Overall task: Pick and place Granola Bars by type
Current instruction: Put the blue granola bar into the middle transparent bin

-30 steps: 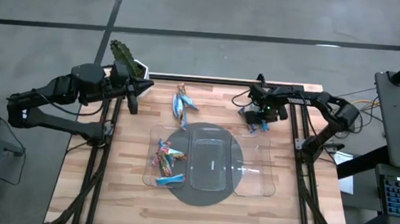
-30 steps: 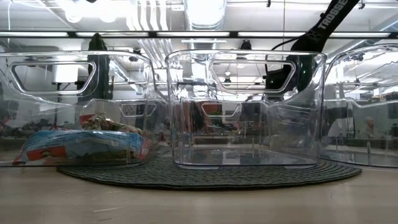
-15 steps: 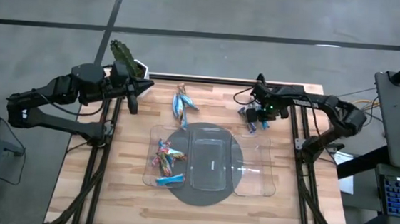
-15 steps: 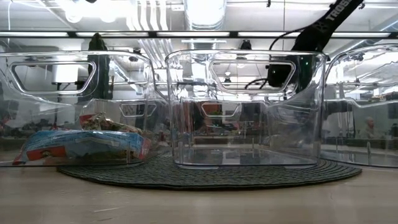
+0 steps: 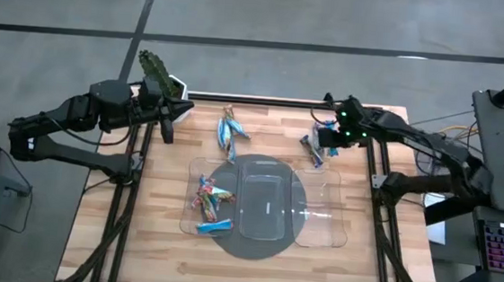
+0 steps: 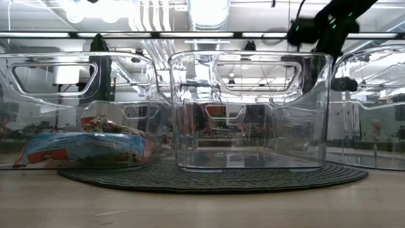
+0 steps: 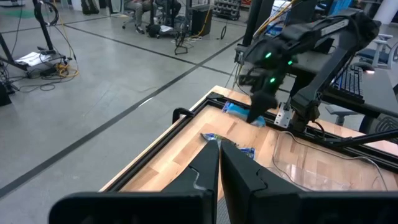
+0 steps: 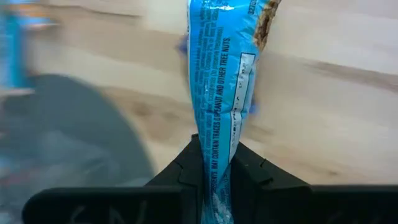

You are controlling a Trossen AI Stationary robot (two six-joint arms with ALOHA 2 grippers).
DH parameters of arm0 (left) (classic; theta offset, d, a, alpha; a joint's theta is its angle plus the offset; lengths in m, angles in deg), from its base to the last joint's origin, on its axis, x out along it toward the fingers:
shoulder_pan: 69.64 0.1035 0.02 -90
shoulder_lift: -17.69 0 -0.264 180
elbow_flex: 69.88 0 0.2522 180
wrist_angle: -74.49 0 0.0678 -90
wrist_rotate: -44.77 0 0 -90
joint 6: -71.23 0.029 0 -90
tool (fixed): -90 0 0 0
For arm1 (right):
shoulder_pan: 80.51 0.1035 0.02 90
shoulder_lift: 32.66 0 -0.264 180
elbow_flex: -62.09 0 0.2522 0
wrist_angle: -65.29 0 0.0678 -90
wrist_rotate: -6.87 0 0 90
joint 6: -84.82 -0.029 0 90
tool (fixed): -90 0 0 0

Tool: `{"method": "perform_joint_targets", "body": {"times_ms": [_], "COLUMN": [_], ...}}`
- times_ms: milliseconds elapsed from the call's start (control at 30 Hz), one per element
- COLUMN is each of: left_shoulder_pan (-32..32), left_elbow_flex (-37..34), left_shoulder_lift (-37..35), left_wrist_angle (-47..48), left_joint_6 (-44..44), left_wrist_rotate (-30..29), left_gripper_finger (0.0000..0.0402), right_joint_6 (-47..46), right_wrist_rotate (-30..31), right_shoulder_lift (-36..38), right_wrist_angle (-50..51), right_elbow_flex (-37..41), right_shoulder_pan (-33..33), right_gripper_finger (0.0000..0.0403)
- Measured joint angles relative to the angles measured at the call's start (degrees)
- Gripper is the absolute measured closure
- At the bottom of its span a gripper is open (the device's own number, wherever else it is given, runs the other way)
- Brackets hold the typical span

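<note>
Three clear trays on mat; bars loose behind.

High view: looks straight down from well above, taking in the whole table, both arms and the floor around.
Low view: sits at table-top height at the table's near edge, facing level across it through the clear trays close in front, into the room behind.
Left wrist view: looks from the table's far-left corner along its far edge toward the right arm.
Right wrist view: very near, pointing down at the wood and the dark mat.
Shared: trays and mat appear in both high and low views.
</note>
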Motion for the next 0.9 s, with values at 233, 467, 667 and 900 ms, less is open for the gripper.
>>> {"method": "perform_joint_targets", "body": {"times_ms": [233, 467, 667, 900], "left_shoulder_pan": [0.02, -0.01, -0.01, 0.02], "left_elbow_flex": [-0.02, -0.07, -0.07, -0.07], "left_shoulder_lift": [0.00, 0.00, 0.00, 0.00], "left_wrist_angle": [0.00, 0.00, 0.00, 0.00], "left_joint_6": [0.44, 0.46, 0.50, 0.61], "left_wrist_rotate": [0.00, 0.00, 0.00, 0.00], "left_gripper_finger": [0.0401, 0.0401, 0.0401, 0.0401], "right_joint_6": [-1.06, -3.16, -4.20, 0.12], "right_wrist_rotate": [-4.39, -6.45, -6.04, -6.22], "right_shoulder_lift": [11.05, 15.12, 11.83, 5.27], "right_wrist_angle": [-8.58, -26.86, -32.76, -39.85], "right_elbow_flex": [-0.04, -0.11, -0.11, -0.11], "right_shoulder_pan": [5.23, 12.21, 18.94, 27.50], "right_gripper_finger": [0.0365, 0.0365, 0.0365, 0.0365]}}
